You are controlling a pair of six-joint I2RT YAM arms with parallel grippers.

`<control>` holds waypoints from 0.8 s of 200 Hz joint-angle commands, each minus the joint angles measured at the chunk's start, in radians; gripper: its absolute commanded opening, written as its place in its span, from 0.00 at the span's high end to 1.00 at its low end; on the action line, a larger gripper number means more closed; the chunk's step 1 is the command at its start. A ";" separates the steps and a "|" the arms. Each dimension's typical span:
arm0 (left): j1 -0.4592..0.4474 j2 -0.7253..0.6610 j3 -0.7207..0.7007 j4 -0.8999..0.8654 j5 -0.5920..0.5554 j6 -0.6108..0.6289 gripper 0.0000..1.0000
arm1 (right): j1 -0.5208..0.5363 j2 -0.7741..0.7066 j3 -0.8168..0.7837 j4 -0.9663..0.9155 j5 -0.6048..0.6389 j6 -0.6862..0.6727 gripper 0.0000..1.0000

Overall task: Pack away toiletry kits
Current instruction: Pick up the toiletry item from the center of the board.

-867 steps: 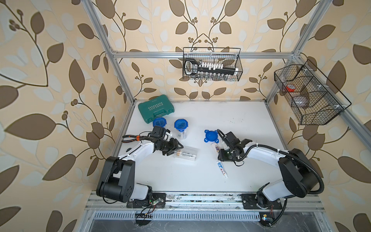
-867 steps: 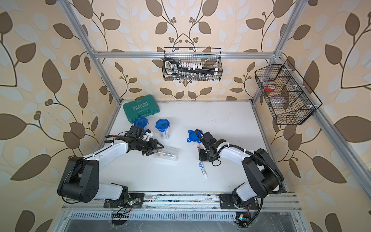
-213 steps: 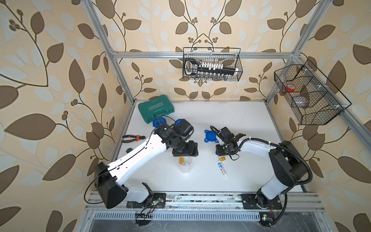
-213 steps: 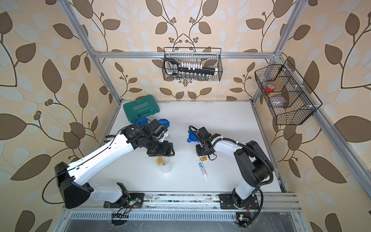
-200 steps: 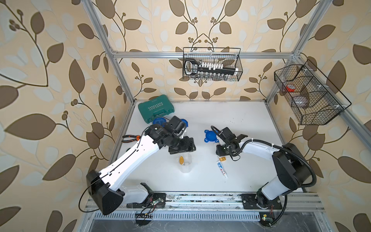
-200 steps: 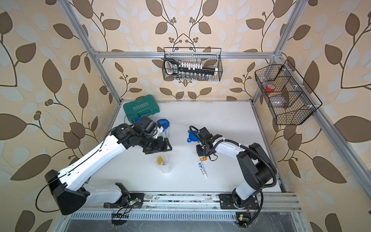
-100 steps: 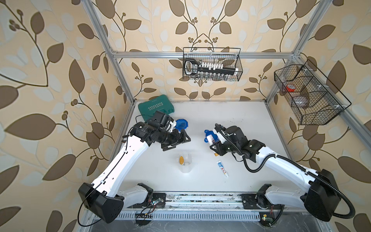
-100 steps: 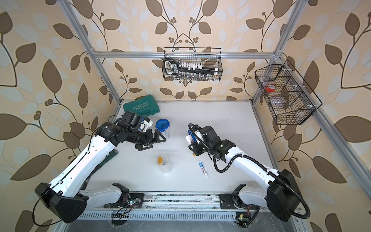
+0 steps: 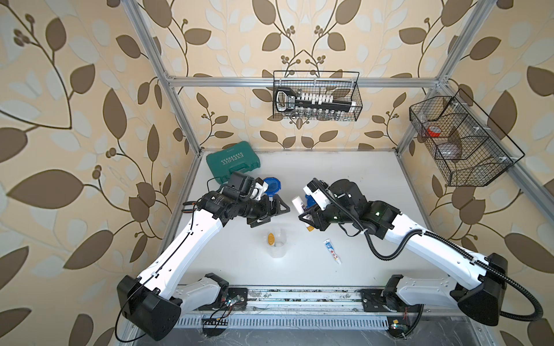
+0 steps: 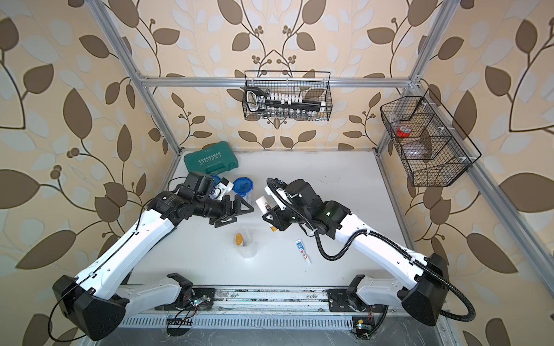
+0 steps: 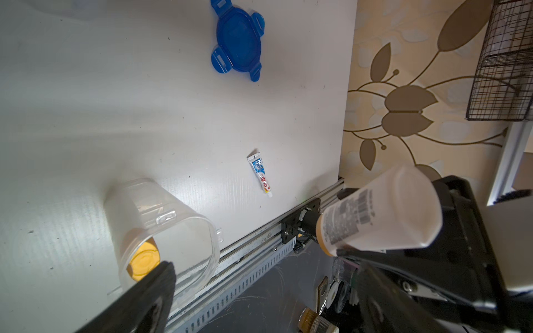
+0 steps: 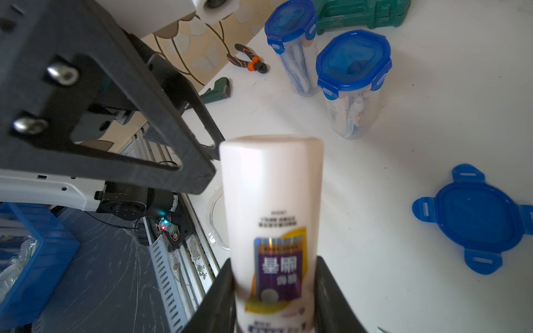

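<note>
Above the table's (image 9: 359, 167) middle, the right gripper (image 9: 305, 216) clamps a white bottle (image 9: 299, 206); the left gripper (image 9: 271, 213) faces it, spread wide and empty. Toward the front edge stands an open jar (image 9: 278, 248) with 1 gold-capped bottle (image 9: 271, 239) inside, a toothpaste tube (image 9: 332, 251) lying beside it.

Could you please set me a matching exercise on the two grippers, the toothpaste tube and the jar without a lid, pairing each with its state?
Things:
1. left gripper
2. right gripper
3. tube
4. open jar

States:
A. upright, with a gold-capped bottle inside
B. shut on a white bottle
C. open, holding nothing
D. lying flat on the table

Pairs: 1-C, 2-B, 3-D, 4-A.
</note>
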 commanded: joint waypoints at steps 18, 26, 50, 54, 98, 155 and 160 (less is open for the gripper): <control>0.005 -0.037 -0.004 0.046 0.100 -0.035 0.01 | 0.008 0.018 -0.003 0.014 -0.014 0.015 0.79; 0.005 -0.037 -0.001 0.045 0.109 -0.036 0.01 | 0.008 0.020 -0.003 0.019 -0.014 0.015 0.79; 0.008 -0.033 0.015 0.042 0.123 -0.046 0.01 | 0.010 0.018 -0.022 0.041 -0.016 0.017 0.79; 0.008 -0.033 0.017 0.042 0.125 -0.050 0.01 | 0.008 0.015 -0.030 0.048 -0.017 0.020 0.79; 0.008 -0.040 0.007 0.106 0.167 -0.123 0.02 | 0.008 0.014 -0.094 0.115 -0.024 0.047 0.79; 0.007 0.002 -0.015 0.152 0.171 -0.145 0.03 | 0.009 0.015 -0.107 0.169 -0.068 0.029 0.79; 0.007 0.009 -0.018 0.162 0.174 -0.149 0.04 | 0.010 0.018 -0.105 0.169 -0.075 0.027 0.79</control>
